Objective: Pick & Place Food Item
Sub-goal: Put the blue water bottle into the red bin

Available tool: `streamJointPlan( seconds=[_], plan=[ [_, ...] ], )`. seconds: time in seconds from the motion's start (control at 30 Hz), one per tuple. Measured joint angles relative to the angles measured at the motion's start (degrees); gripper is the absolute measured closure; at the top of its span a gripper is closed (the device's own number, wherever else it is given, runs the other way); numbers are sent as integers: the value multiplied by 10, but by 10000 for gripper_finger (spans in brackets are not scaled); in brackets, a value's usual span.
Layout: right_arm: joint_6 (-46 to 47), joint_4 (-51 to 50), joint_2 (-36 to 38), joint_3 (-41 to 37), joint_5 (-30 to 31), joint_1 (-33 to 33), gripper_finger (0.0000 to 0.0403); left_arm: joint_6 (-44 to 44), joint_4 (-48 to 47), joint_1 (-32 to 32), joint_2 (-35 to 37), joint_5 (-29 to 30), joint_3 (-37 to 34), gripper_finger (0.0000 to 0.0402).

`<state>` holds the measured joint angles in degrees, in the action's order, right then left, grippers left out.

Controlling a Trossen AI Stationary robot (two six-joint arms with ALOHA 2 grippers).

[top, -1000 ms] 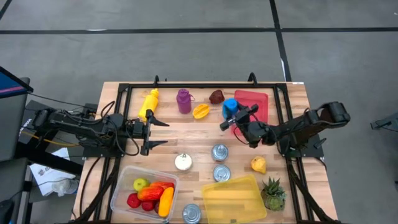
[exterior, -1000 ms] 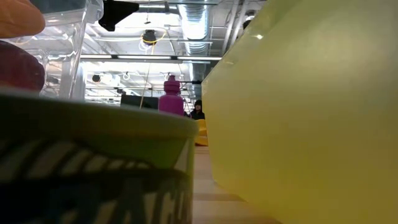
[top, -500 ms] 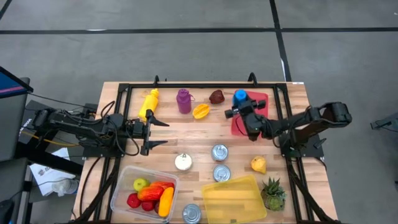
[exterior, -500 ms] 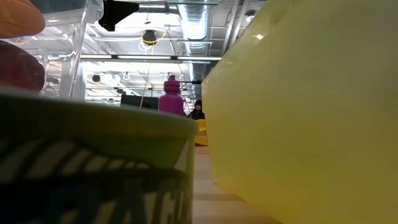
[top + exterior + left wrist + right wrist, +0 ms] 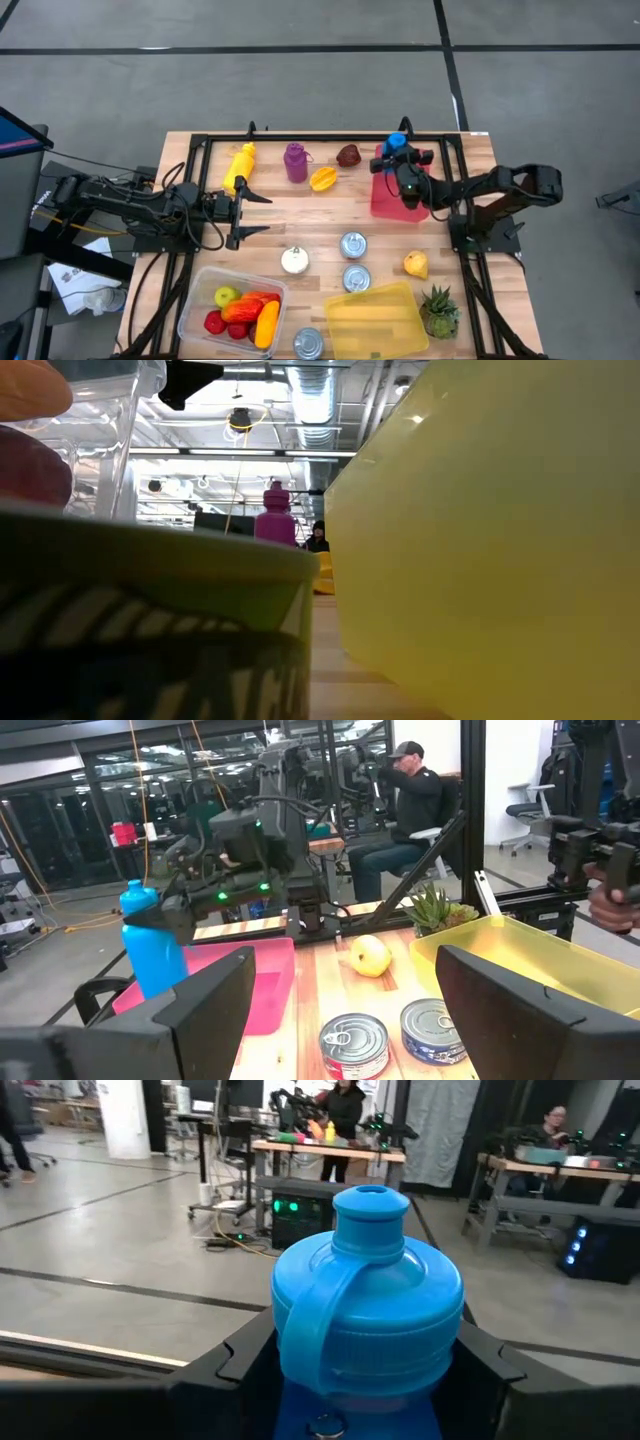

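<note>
Bottle (image 5: 396, 146), blue and hard-shelled, clamped upright in right gripper (image 5: 401, 162) over far edge of red tray (image 5: 384, 198), at desk's (image 5: 300, 220) far right. Probably light, rigid, smooth plastic, so likely slippery; best taken high on the round body below the shoulder, as held, not by thin loop handle (image 5: 315, 1320). Left gripper (image 5: 252, 212) idle at left-centre, fingers wide apart, holding nothing, just near yellow bottle (image 5: 240, 166). Lemon-like fruit (image 5: 416, 264) near right, beside two tins (image 5: 354, 245).
</note>
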<state>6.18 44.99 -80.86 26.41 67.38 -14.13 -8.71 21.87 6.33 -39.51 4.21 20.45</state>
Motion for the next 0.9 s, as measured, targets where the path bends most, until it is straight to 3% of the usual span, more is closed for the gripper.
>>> streamJointPlan(
  seconds=[0.73, 0.9],
  plan=[
    [56, 13, 0, -42, -138, -93, 219, 0, 0, 0, 0, 0, 0, 100],
    [56, 26, -31, -42, -162, -102, 219, 0, 0, 0, 0, 0, 0, 100]
  ],
)
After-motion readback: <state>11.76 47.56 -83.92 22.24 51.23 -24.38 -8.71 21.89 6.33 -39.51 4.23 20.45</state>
